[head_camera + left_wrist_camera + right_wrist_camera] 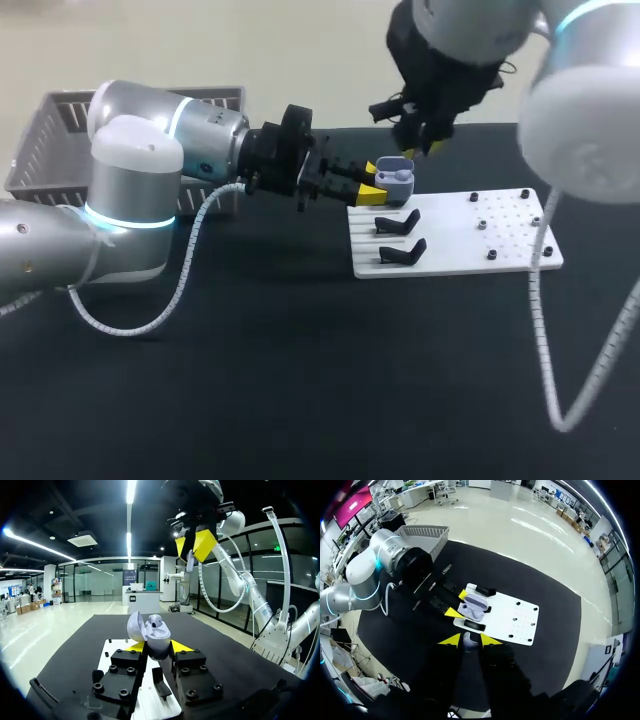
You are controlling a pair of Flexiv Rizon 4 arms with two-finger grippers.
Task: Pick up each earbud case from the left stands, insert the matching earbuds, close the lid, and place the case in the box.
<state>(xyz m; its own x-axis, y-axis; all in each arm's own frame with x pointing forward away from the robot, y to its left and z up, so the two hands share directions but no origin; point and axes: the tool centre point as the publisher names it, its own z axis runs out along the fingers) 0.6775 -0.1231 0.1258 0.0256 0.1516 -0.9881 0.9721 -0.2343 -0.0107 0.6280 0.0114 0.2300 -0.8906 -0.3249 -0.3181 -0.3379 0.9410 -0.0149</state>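
The matte black table point(300, 380) carries a flat white plate point(510, 250) dotted with small holes and dark screws. Nearest on it stand two black, hooked stands point(398, 222), side by side. Just beyond them my left gripper point(372, 182) comes in level. Its blocky black fingers with yellow wedge tips are clamped on either side of the earbud case point(393, 180), a smooth, rounded, pale lavender shell. The case sits over the plate's far left corner with its lid swung open, and a seated earbud point(155, 622) shows in its glossy hollow. Above the case my right gripper point(420, 140) hangs with its fingers pointing down, pinching a small pale earbud point(469, 640) between the yellow tips. Farthest off, behind my left arm, stands the grey slatted plastic basket point(60, 130).
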